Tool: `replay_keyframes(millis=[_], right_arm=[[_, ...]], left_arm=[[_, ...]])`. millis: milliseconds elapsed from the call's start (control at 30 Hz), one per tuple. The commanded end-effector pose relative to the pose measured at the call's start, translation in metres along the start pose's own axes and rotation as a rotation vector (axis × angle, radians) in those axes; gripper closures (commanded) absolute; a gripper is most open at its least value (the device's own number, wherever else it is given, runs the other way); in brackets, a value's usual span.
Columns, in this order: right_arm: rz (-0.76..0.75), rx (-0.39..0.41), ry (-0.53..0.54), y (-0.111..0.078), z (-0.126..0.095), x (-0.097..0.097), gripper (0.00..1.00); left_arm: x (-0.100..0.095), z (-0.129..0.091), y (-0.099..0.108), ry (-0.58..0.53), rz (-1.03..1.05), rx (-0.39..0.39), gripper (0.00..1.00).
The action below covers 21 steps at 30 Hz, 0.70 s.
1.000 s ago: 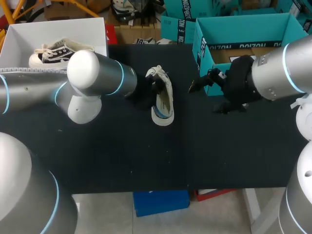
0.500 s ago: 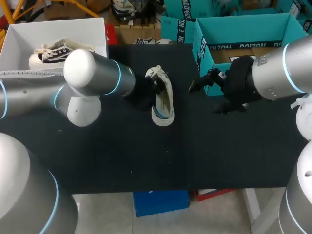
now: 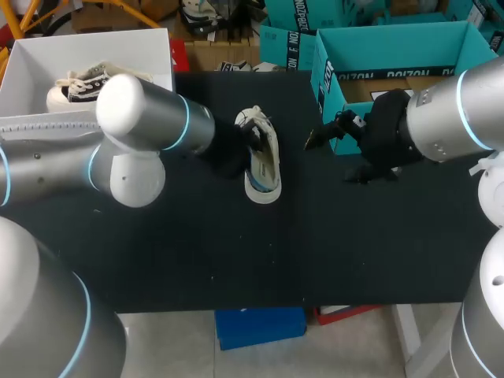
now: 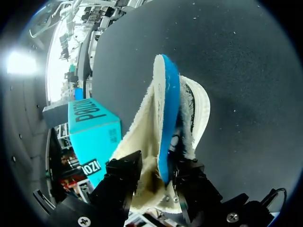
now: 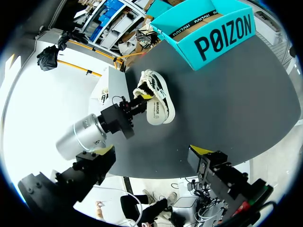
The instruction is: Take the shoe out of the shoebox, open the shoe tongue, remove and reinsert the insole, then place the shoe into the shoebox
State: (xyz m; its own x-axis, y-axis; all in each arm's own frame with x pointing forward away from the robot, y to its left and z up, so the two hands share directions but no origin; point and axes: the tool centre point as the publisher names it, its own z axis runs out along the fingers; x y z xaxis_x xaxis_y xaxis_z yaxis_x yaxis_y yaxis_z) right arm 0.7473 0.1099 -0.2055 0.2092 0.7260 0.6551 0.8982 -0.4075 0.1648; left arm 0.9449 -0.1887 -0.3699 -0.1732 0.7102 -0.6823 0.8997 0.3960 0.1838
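A white shoe [image 3: 263, 161] with a blue insole [image 4: 168, 118] lies on the black table [image 3: 236, 244], left of the teal shoebox [image 3: 394, 59]. My left gripper [image 3: 247, 142] is at the shoe's opening. In the left wrist view its black fingers [image 4: 124, 174] stand slightly apart, open, with the fleecy lining and the insole's blue edge between them. My right gripper [image 3: 331, 135] hangs wide open and empty to the right of the shoe, in front of the shoebox. The right wrist view shows the shoe [image 5: 157, 103] well ahead of its yellow tips.
A white box [image 3: 31, 63] holding a black-and-white sneaker [image 3: 87, 85] stands at the table's far left corner. The table's front half is bare black surface.
My left gripper's fingers have parted at the shoe's opening, and the left arm's elbow has drifted slightly left. The shoe and the right arm have stayed put.
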Motion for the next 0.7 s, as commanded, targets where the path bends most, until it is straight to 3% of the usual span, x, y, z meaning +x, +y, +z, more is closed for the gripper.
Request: replay_keyframes(millis=[33,333,700], right_arm=[[0.001,-0.002,-0.003,-0.001,0.001,0.001,0.00],[0.001,-0.002,-0.003,-0.001,0.001,0.001,0.00],[0.001,-0.002,-0.003,-0.001,0.001,0.001,0.00]], left_arm=[[0.002,-0.001,0.000,-0.016,-0.004,0.024,0.69],[-0.003,-0.003,-0.013,-0.031,-0.020,0.092,0.59],[0.006,-0.005,-0.016,-0.003,-0.012,0.100,0.74]])
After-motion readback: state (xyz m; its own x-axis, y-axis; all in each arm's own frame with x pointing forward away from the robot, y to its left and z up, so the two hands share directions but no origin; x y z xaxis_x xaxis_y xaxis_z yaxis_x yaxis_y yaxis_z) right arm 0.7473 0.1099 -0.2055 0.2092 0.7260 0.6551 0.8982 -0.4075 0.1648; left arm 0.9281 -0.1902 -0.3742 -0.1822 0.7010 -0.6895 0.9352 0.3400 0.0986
